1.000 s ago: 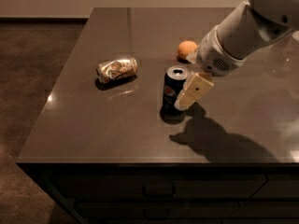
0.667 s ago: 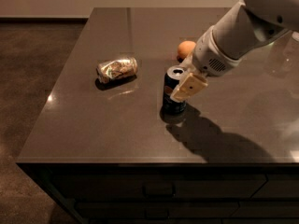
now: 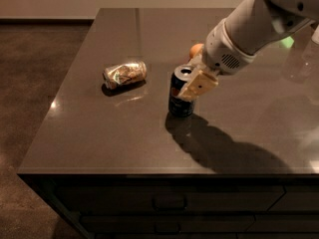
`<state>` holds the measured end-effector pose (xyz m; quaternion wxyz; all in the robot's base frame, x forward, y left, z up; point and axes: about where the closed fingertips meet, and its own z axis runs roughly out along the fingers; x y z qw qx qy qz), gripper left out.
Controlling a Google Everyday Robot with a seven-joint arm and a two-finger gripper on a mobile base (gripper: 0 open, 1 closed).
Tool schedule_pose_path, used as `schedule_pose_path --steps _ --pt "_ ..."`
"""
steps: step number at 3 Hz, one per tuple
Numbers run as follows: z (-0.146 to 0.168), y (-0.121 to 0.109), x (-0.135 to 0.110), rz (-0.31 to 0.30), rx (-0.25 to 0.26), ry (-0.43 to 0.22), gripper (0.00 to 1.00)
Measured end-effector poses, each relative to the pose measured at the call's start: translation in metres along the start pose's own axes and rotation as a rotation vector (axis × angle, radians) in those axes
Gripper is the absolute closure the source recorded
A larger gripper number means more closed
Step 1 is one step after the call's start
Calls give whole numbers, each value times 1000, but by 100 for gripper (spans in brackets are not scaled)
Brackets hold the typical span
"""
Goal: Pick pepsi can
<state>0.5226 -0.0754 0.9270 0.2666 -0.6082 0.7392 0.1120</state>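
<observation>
The beige two-finger gripper (image 3: 193, 86), at the top of the upright dark blue aluminium pepsi can (image 3: 177, 102), hides the can's right side and most of its logo; the round orange fruit (image 3: 195, 49) is about half hidden behind the white robot arm (image 3: 249, 31); the arm and the dark stone counter (image 3: 124, 133) are cut off at the right edge.

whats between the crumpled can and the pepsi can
Only bare tabletop from crumpled can to pepsi can, camera view; the gripper sits at the pepsi can's rim.
</observation>
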Motion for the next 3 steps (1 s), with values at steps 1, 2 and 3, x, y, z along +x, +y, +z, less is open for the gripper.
schedule_pose_path --steps 1,2,3 --pt "-23 -7 -11 -20 -1 -3 100" --pt "-67 -20 -30 -71 -11 -2 100" --pt "-67 -20 -30 -71 -11 -2 100"
